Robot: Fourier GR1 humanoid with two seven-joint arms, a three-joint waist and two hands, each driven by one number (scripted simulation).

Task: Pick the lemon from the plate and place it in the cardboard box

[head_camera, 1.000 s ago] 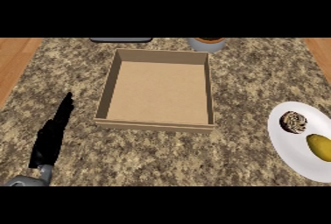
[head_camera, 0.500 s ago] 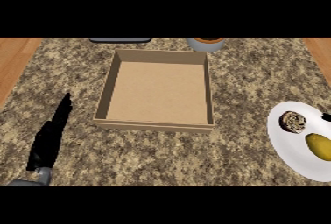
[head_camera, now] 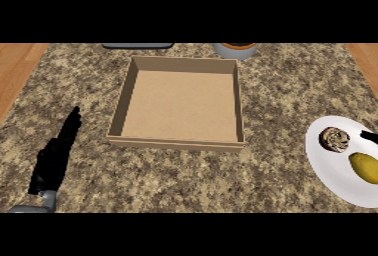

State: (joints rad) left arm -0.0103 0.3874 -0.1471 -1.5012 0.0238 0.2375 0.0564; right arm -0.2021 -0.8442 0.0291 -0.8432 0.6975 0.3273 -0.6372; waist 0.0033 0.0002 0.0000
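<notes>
The lemon point(head_camera: 365, 167) lies on the white plate point(head_camera: 328, 167) at the lower right of the frame, cut off by the right edge. Just above and left of it on the same plate sits a round, brown-speckled item point(head_camera: 334, 139).

The cardboard box point(head_camera: 176, 144) stands open in the middle of the speckled stone counter point(head_camera: 295, 90), well apart from the plate, with nothing inside it.

The left hand point(head_camera: 48, 170) rests at the lower left with its fingers point(head_camera: 68, 127) straight and released, pointing up the frame and holding nothing.

Of the right hand point(head_camera: 367, 134) only a small black tip pokes in at the right edge, over the plate just above the lemon. I cannot tell whether it is released or clenched.

A grey cup point(head_camera: 235, 49) and a dark flat object point(head_camera: 138, 45) sit at the top edge behind the box.
</notes>
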